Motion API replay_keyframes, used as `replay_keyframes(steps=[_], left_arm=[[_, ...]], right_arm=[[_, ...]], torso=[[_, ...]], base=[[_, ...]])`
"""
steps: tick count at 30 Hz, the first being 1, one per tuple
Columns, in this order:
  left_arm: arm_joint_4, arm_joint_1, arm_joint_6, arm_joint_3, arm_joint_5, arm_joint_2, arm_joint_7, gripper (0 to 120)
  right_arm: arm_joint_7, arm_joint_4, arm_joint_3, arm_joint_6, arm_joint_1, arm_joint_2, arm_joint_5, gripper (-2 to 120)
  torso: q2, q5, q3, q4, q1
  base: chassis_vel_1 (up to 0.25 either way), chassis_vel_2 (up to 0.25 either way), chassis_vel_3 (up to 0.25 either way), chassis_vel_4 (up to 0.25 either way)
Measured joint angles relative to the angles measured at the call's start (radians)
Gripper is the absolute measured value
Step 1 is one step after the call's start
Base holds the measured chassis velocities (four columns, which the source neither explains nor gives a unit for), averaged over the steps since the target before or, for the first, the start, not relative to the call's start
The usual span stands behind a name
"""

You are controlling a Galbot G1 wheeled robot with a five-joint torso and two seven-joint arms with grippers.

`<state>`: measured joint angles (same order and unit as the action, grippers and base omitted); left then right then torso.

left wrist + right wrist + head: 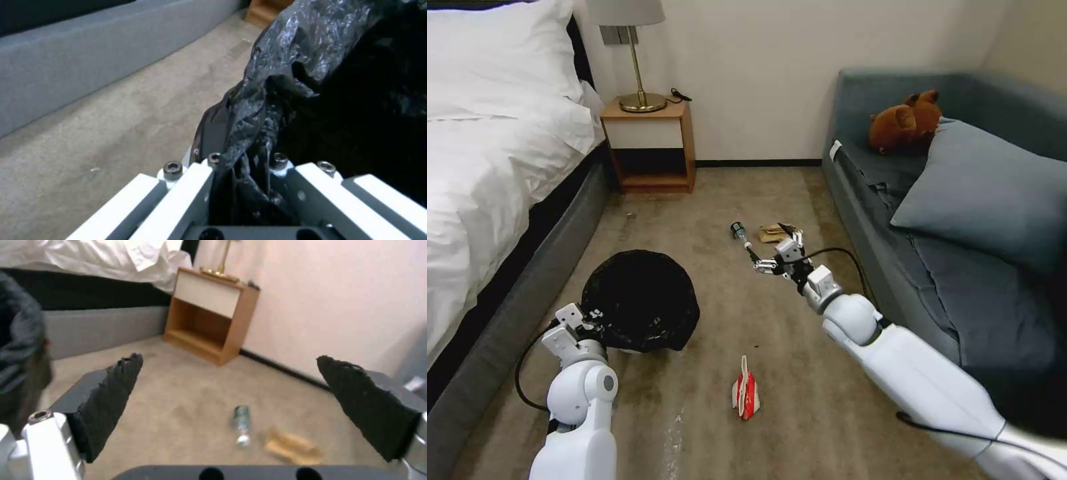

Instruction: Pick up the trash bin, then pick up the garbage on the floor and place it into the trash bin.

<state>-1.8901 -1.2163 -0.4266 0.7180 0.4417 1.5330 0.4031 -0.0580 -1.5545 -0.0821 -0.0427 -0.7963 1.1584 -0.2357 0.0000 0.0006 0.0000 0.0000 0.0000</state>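
**Two pincers, one bin held: the pick of floor litter in hand**

Two arms are at work. My left pincer (589,313) is pinched on the crinkled black plastic liner at the near rim of the small round trash bin (640,300); the left wrist view shows the bag (267,116) bunched between the white fingers. The bin sits low over the beige carpet (707,413), between the bed (487,200) and the litter; I cannot tell whether it is lifted clear of the floor. I judge the first step done and the garbage step begun.

My right pincer (780,257) hangs spread wide above the carpet, its dark ridged pads (111,400) well apart. Beyond it lie the small clear bottle with a green label (241,421) and, just beside that, the crumpled tan paper (291,448). A red-and-white crumpled packet (746,395) lies nearer me, apart from both.

The next move, as I judge it, calls for lowering the spread pads astride one piece and closing. The bottle looks rigid and likely to roll; the paper is soft and flat, needing a low pinch.
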Motion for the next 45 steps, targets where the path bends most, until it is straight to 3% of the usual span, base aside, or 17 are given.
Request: replay_keyframes(steps=[10, 17, 23, 30, 32, 33, 35, 36, 37, 38, 40, 45], left_arm=[[-0.007, 0.005, -0.001, -0.016, 0.001, 0.017, 0.002, 2], [-0.009, -0.012, 0.009, -0.033, 0.002, 0.016, 0.013, 2], [-0.018, -0.036, 0.007, -0.037, 0.002, 0.018, 0.017, 2], [-0.023, -0.05, 0.011, -0.028, 0.003, 0.023, 0.017, 2], [-0.022, -0.059, 0.02, -0.023, 0.004, 0.027, 0.017, 2], [-0.022, -0.059, 0.02, -0.023, 0.004, 0.027, 0.017, 2], [-0.011, -0.064, 0.03, -0.02, 0.004, 0.028, 0.016, 2], [-0.011, -0.064, 0.03, -0.02, 0.004, 0.028, 0.016, 2], [-0.004, -0.067, 0.035, -0.019, 0.004, 0.03, 0.016, 2], [-0.004, -0.067, 0.035, -0.019, 0.004, 0.03, 0.016, 2], [-0.002, -0.071, 0.041, -0.016, 0.004, 0.033, 0.015, 2], [0.004, -0.073, 0.048, -0.011, 0.005, 0.039, 0.012, 2]], right_arm=[[0.02, 0.013, 0.084, -0.02, -0.159, 0.095, 0.027, 100], [0.008, 0.009, 0.068, -0.011, -0.176, 0.081, 0.024, 100], [-0.048, -0.009, -0.01, 0.056, -0.143, 0.033, -0.044, 100], [-0.208, -0.028, -0.168, 0.231, -0.038, -0.023, -0.28, 100], [-0.351, -0.05, -0.233, 0.355, 0.005, -0.021, -0.425, 100], [-0.351, -0.05, -0.233, 0.355, 0.005, -0.021, -0.425, 100], [-0.492, -0.069, -0.282, 0.467, 0.03, -0.004, -0.593, 100], [-0.492, -0.069, -0.282, 0.467, 0.03, -0.004, -0.593, 100], [-0.572, -0.078, -0.311, 0.527, 0.039, 0.01, -0.698, 100], [-0.572, -0.078, -0.311, 0.527, 0.039, 0.01, -0.698, 100], [-0.666, -0.082, -0.34, 0.584, 0.036, 0.031, -0.799, 100], [-0.68, -0.045, -0.345, 0.624, 0.003, 0.045, -0.816, 100]], torso=[[0.0, -0.0008, 0.0, -0.0001, 0.0], [0.0, -0.0007, 0.0, -0.0001, 0.0], [0.0, -0.0006, 0.0, -0.0001, 0.0], [0.0, -0.0006, 0.0, -0.0001, 0.0], [0.0, -0.0008, 0.0, 0.0, 0.0], [0.0, -0.0008, 0.0, 0.0, 0.0], [0.0, -0.0006, 0.0, 0.0002, 0.0], [0.0, -0.0006, 0.0, 0.0002, 0.0], [0.0, -0.0008, 0.0, 0.0001, 0.0], [0.0, -0.0008, 0.0, 0.0001, 0.0], [0.0, -0.0006, 0.0, 0.0002, 0.0], [0.0, -0.0007, 0.0, -0.0001, 0.0]], base=[[0.0, 0.0, 0.0, 0.0], [0.0, 0.0, 0.0, 0.0], [0.0, 0.0, 0.0, 0.0], [0.0, 0.0, 0.0, 0.0], [0.0, 0.0, 0.0, 0.0], [0.0, 0.0, 0.0, 0.0], [0.0, 0.0, 0.0, 0.0], [0.0, 0.0, 0.0, 0.0], [0.0, 0.0, 0.0, 0.0], [0.0, 0.0, 0.0, 0.0], [0.0, 0.0, 0.0, 0.0], [0.0, 0.0, 0.0, 0.0]])
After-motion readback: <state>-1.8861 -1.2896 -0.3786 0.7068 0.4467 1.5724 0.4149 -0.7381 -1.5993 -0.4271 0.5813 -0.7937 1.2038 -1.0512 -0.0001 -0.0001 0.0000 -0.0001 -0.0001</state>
